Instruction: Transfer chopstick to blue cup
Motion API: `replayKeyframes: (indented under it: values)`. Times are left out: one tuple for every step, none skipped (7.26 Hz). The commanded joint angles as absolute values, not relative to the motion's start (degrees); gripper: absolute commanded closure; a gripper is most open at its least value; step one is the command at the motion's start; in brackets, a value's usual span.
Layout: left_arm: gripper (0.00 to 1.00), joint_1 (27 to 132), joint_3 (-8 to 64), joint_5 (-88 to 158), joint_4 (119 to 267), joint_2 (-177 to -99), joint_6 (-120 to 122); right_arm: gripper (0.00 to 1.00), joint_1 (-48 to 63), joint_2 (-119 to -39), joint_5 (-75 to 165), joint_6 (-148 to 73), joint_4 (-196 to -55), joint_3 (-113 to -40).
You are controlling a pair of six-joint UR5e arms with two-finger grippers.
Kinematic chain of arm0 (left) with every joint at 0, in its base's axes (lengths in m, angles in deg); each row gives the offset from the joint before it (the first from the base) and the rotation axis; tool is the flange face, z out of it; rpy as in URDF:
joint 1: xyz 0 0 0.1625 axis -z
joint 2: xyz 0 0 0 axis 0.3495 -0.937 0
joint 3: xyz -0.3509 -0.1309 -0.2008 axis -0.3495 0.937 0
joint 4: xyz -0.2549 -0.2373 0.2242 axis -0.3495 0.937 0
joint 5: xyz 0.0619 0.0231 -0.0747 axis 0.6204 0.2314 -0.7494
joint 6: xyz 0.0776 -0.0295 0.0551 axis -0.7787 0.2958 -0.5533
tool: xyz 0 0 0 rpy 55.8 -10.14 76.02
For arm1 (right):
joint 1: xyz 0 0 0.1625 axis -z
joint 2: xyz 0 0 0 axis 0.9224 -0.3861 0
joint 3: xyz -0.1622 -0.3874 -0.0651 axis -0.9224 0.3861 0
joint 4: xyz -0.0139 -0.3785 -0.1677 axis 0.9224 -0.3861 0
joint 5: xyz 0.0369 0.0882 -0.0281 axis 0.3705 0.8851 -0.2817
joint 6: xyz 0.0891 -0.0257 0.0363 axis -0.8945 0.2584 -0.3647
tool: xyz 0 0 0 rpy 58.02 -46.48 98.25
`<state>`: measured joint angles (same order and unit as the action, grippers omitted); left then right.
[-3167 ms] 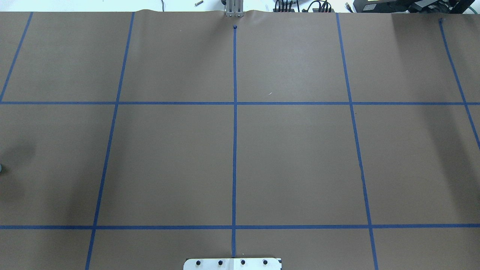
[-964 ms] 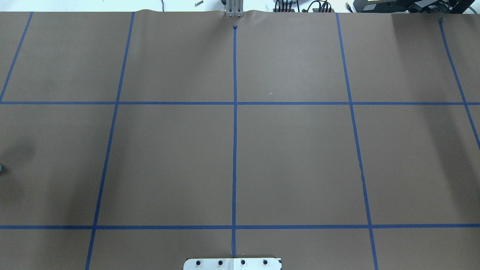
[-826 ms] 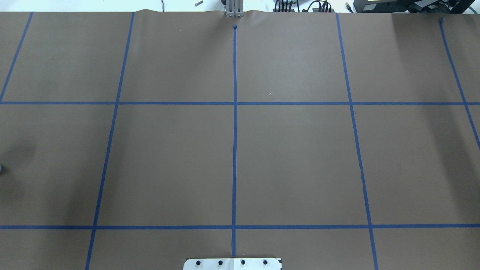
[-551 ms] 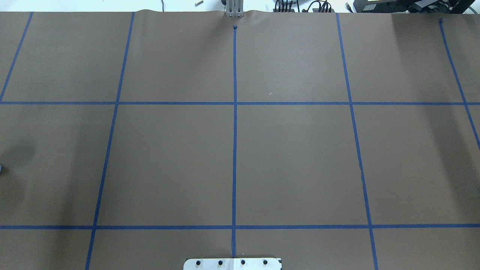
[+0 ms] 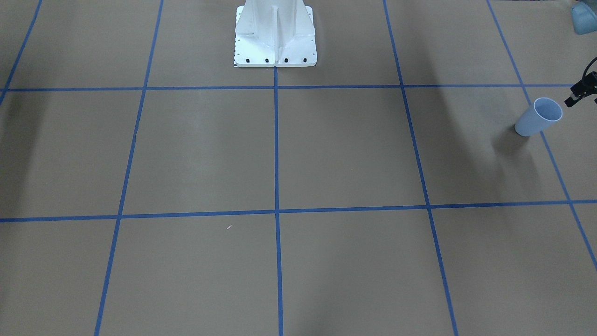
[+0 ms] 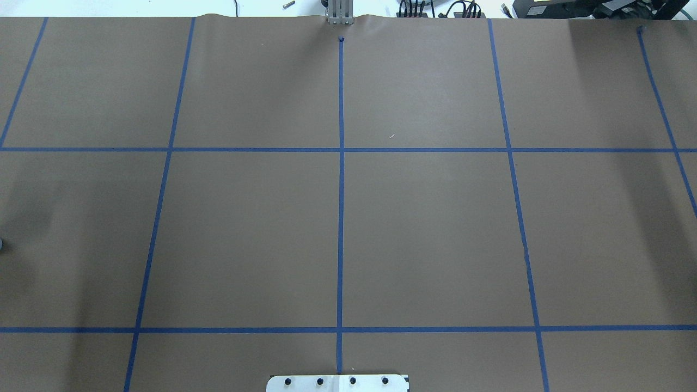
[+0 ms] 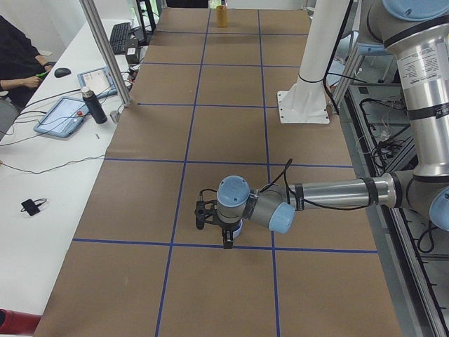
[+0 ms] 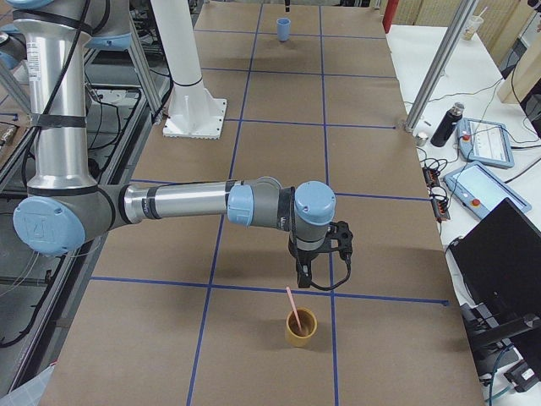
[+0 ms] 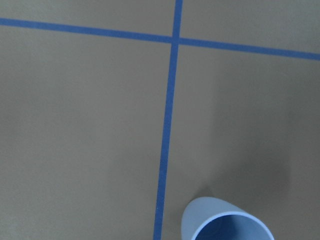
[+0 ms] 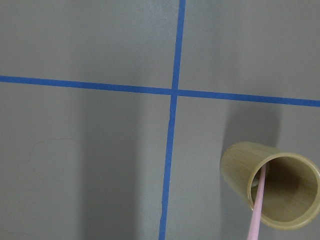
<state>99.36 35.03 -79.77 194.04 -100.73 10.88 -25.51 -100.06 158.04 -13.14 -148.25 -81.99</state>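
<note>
Overhead view shows no change; the chopstick (image 10: 256, 216) stands in the tan cup (image 10: 235, 170) at lower right, so the transfer looks unstarted; the left gripper (image 7: 224, 235) and right gripper (image 8: 304, 272) are both open

One blue cup (image 5: 529, 123) and one tan cup (image 10: 234, 165) are standing on the table (image 5: 345, 149); one pale pink chopstick (image 10: 256, 215) is leaning inside the tan one.

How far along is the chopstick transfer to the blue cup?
Done: nothing yet. The chopstick leans in the tan cup, and the blue cup shows nothing inside. In hand: the right gripper hovers close by the tan cup. Remaining: grasp, carry across, drop in.
</note>
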Motion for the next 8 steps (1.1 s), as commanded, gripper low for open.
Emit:
replayKeyframes:
  values:
    - [0.01, 96.6, 34.5, -79.8, 194.0, -100.7, 11.1, 0.0, -25.4, -99.7, 158.1, -13.3, -148.3, -81.9]
    - [0.01, 95.2, 34.2, -79.8, 194.0, -100.7, 11.1, 0.0, -25.4, -99.6, 158.2, -14.0, -148.3, -81.6]
    - [0.01, 94.4, 33.2, -79.7, 194.0, -100.8, 11.0, 0.0, -25.4, -99.7, 158.5, -14.0, -148.3, -81.6]
    - [0.01, 93.8, 31.9, -79.7, 194.1, -101.1, 10.9, 0.0, -25.4, -99.7, 159.1, -14.0, -148.3, -81.6]
    - [0.01, 93.1, 30.3, -79.6, 194.2, -102.2, 10.8, 0.0, -25.5, -99.7, 159.1, -14.0, -148.3, -81.6]
    - [0.01, 93.1, 28.1, -79.6, 194.5, -103.6, 10.8, 0.0, -25.4, -99.7, 159.2, -14.0, -148.3, -81.6]
    - [0.02, 92.4, 27.9, -79.5, 194.4, -103.9, 10.7, 0.0, -25.4, -99.7, 159.2, -14.0, -148.4, -81.6]
    - [0.44, 91.6, 28.0, -79.5, 194.9, -103.9, 10.8, 0.0, -25.4, -99.7, 159.2, -14.0, -148.4, -81.5]
